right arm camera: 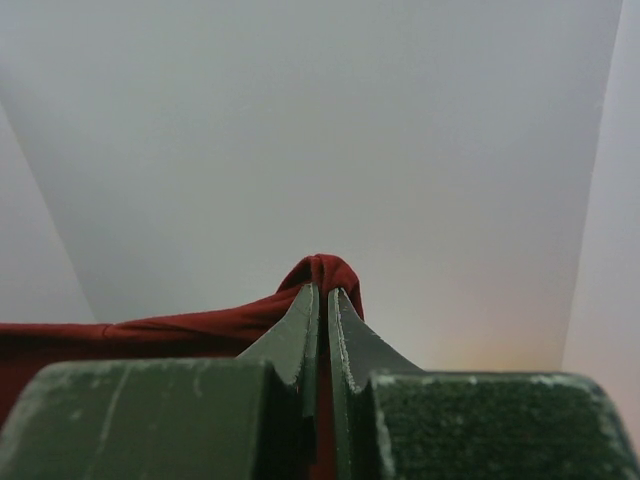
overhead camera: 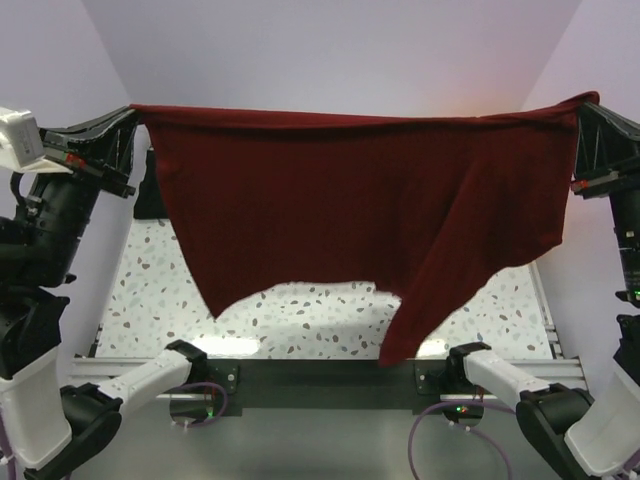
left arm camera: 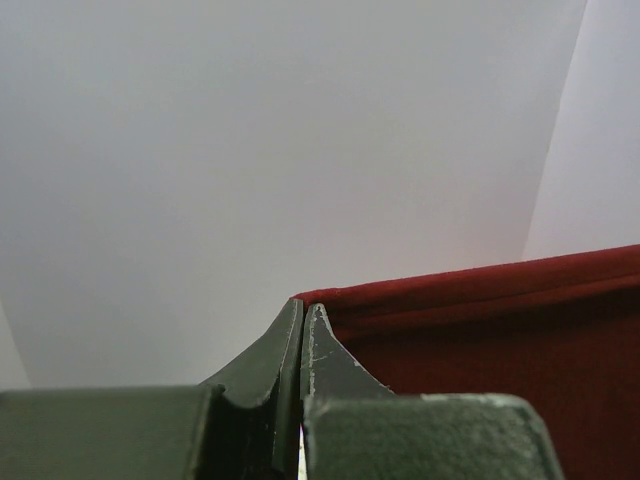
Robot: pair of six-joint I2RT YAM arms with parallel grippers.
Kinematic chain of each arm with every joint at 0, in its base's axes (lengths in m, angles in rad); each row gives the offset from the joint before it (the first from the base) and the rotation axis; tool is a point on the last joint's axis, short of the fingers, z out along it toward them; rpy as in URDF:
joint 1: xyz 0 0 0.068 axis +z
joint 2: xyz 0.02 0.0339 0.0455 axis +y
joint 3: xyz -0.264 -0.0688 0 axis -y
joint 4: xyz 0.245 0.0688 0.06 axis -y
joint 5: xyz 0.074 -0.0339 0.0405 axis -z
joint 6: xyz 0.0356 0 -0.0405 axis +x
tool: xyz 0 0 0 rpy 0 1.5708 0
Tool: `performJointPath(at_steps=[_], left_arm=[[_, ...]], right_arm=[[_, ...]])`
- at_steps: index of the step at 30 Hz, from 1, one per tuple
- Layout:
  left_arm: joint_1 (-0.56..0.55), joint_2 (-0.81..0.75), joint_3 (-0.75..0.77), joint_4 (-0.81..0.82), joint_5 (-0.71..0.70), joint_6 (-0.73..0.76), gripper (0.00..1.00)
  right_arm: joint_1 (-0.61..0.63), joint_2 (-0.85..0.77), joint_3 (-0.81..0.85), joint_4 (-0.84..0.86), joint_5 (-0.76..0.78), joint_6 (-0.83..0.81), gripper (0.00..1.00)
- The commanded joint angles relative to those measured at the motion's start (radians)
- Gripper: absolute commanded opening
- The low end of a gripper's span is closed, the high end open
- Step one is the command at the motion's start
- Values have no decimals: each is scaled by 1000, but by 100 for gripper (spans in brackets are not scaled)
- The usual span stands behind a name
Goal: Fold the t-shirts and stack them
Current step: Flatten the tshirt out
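Top view, near edge: left arm base (overhead camera: pixel 150 385) and right arm base (overhead camera: pixel 500 375) sit either side of a black mount plate (overhead camera: pixel 320 385). Purple cables (overhead camera: pixel 200 405) loop just below the bases.

Next out: aluminium rail (overhead camera: pixel 300 347) along the near side, then the speckled table (overhead camera: pixel 300 310).

Maroon t-shirt (overhead camera: pixel 350 200) hangs above the table, spread wide between the two grippers, broad side to the camera.
- Top edge runs nearly straight across.
- Bottom edge is uneven. The lower-left corner comes to a point over the table. A long tail right of centre hangs lowest, down in front of the rail.
- Can't tell whether that tail touches anything.

Left gripper (overhead camera: pixel 130 112) is raised at upper left, clamped on the shirt's top-left corner. In the left wrist view the fingers (left arm camera: pixel 325 350) are pressed together, and the cloth edge starts right at the tips and runs off to the right.

Right gripper (overhead camera: pixel 582 105) is raised at upper right, clamped on the top-right corner. In the right wrist view the fingers (right arm camera: pixel 350 340) are closed with a small bulge of maroon cloth poking above the tips. The rest of the cloth trails off left.

Far left of the table: a dark shape (overhead camera: pixel 148 195), mostly hidden behind the shirt. Can't tell what it is.

Behind everything: plain white walls (overhead camera: pixel 330 50).
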Motion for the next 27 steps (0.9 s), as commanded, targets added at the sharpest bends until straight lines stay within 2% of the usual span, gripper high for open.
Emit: performJointPath(at_steps=[1, 5, 10, 13, 15, 16, 17, 18, 19, 20, 21, 22, 23, 24, 25, 26, 27], left_arm=[[7, 22, -32, 52, -74, 3, 0], [7, 63, -159, 96, -114, 23, 0], [10, 164, -377, 280, -241, 81, 0], [93, 303, -448, 352, -207, 69, 0], [208, 427, -461, 391, -136, 31, 0], [246, 472, -451, 400, -125, 11, 0], [301, 518, -429, 409, -127, -4, 0], [323, 613, -407, 418, -117, -12, 0], [341, 669, -379, 417, -125, -18, 18], [364, 722, -294, 400, -131, -43, 31], [372, 809, -249, 365, -136, -52, 48], [374, 842, -212, 359, -153, -58, 93], [372, 870, -150, 349, -157, -67, 100], [371, 905, -117, 317, -156, -72, 100], [360, 905, -83, 299, -166, -72, 100], [349, 905, -88, 299, -166, -69, 100], [337, 870, -103, 305, -177, -65, 100]], right_arm=[[-6, 32, -30, 40, 119, -58, 0], [-6, 63, -136, 112, 125, -67, 0], [-8, 180, -321, 274, 113, -63, 0], [-8, 296, -369, 368, 92, -41, 0], [-8, 466, -351, 403, 70, -20, 0], [-6, 527, -294, 411, 49, 2, 0], [-6, 670, -256, 413, 29, 20, 0], [0, 740, -158, 411, -24, 45, 0], [0, 827, -88, 372, -51, 59, 0], [3, 977, -5, 330, -69, 69, 20], [5, 1059, 84, 286, -80, 77, 33], [8, 1121, 249, 200, -88, 83, 52], [9, 1167, 314, 158, -89, 83, 86], [12, 1198, 353, 128, -88, 83, 92], [20, 1127, 229, 133, -80, 76, 94], [20, 1126, 228, 175, -82, 76, 95], [22, 1068, 118, 233, -85, 74, 95]])
